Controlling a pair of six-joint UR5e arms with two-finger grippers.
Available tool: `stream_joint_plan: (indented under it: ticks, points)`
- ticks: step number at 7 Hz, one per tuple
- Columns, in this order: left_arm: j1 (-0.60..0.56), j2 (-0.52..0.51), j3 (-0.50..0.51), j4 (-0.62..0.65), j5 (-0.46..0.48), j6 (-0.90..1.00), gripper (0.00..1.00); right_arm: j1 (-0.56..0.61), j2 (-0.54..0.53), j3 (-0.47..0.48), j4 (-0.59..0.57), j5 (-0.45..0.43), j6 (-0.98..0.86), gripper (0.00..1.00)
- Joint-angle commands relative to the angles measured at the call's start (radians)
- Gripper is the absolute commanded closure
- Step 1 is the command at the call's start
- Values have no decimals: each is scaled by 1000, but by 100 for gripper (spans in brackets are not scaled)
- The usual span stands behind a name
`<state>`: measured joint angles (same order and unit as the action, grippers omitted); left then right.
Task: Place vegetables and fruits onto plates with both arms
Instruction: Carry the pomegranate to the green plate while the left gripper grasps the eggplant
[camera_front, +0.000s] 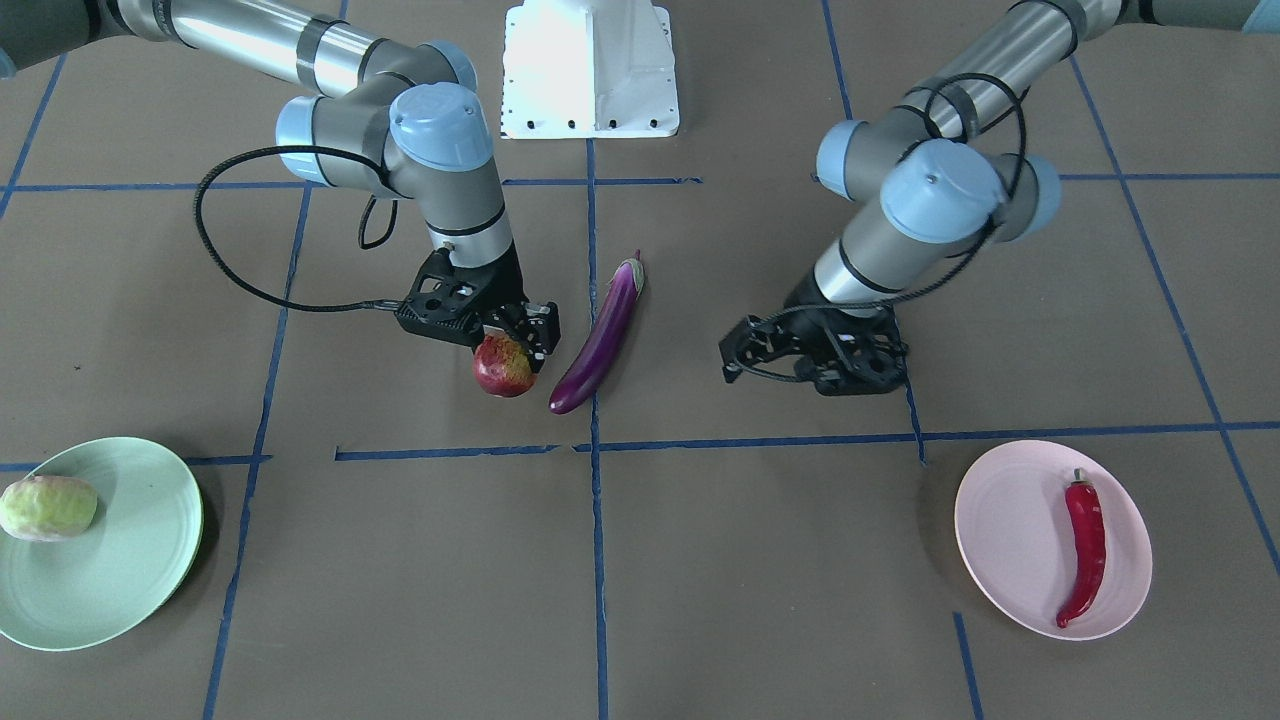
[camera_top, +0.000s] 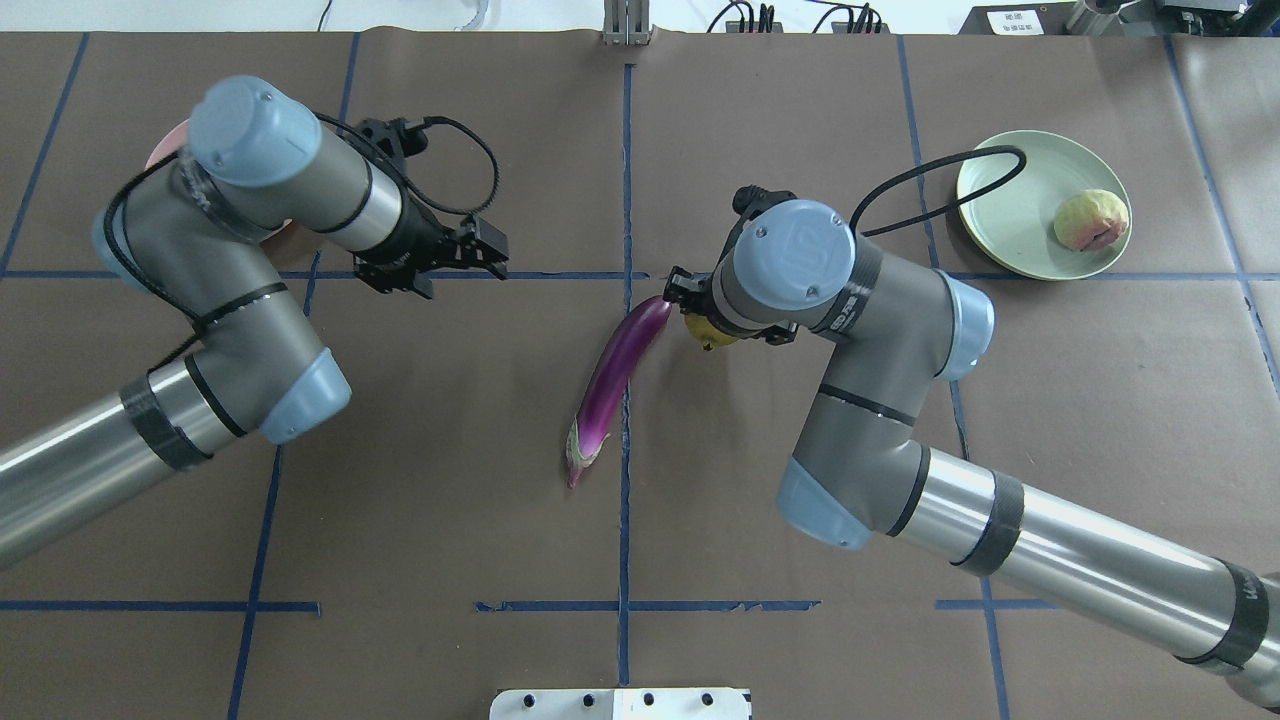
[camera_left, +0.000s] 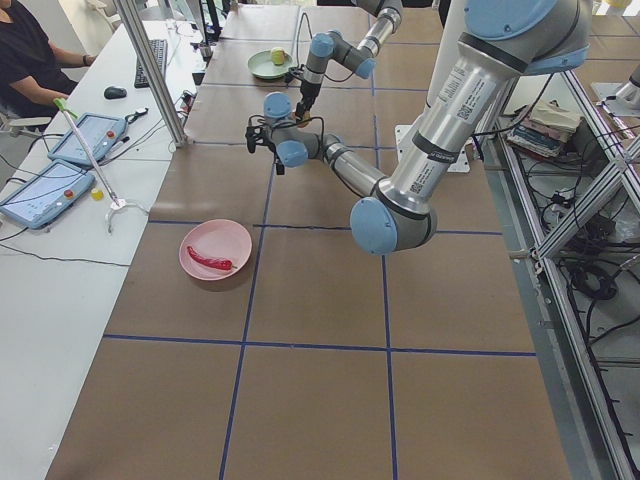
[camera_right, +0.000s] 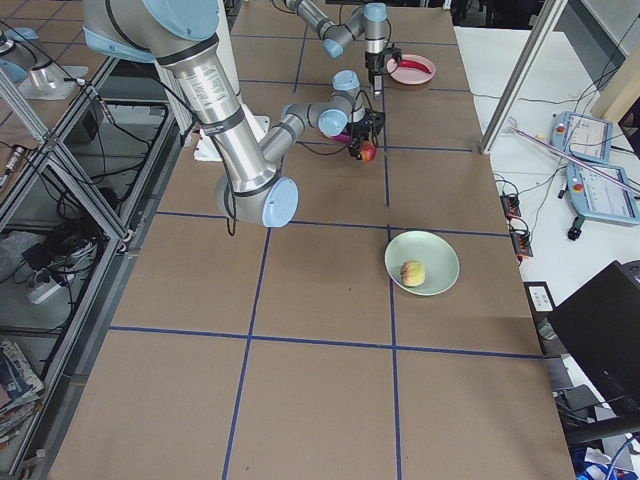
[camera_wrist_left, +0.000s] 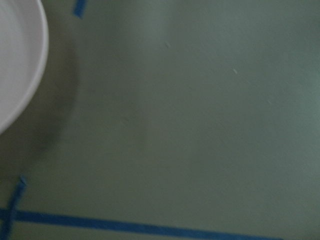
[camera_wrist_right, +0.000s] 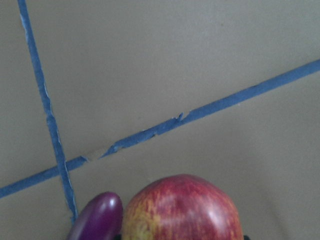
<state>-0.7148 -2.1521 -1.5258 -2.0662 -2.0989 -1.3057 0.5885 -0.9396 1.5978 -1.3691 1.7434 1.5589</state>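
1. Pomegranate (camera_front: 503, 368) sits clamped between the fingers of the right gripper (camera_front: 512, 345) near the middle of the table (camera_front: 420, 560). Whether it rests on the surface or hangs just above it cannot be told.
2. Eggplant (camera_front: 598, 340) lies flat just beside the pomegranate. Its rounded end is nearest the fruit and its stem end points toward the white base block (camera_front: 590, 65). The right wrist view shows the two almost meeting, but contact cannot be judged.
3. Green plate (camera_front: 120, 560) lies well apart from the pomegranate, out toward the robot's right on the operators' side. A broad stretch of brown table crossed by blue tape lines (camera_front: 700, 440) separates them.
4. Cabbage (camera_front: 48, 508) sits on that plate close to its outer rim, and the plate surface facing the pomegranate shows bare.
5. Left gripper (camera_front: 812, 370) hovers over the table on the eggplant's other side, well apart from it. Its jaws are spread with nothing between them.
6. Pink plate (camera_front: 1010, 530) lies near the left gripper, farther toward the operators' side. Its rim curves into the left edge of the left wrist view.
7. Chili (camera_front: 1087, 545) lies lengthwise on the pink plate, on the half away from the table's middle and inside the rim.
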Motion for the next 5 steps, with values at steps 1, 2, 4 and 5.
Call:
stream_joint_plan:
  ticks: [1, 2, 4, 5]
  points:
    - [133, -43, -28, 55, 92, 53, 0, 127, -36, 25, -51, 57, -188, 100]
    - [182, -55, -25, 123, 147, 151, 0, 202, -60, 21, -51, 67, -304, 100]
    - [198, -119, -10, 222, 164, 166, 0, 336, -100, -88, -42, 120, -577, 100]
    - [233, -117, -10, 224, 207, 166, 0, 371, -96, -172, -38, 119, -661, 100]
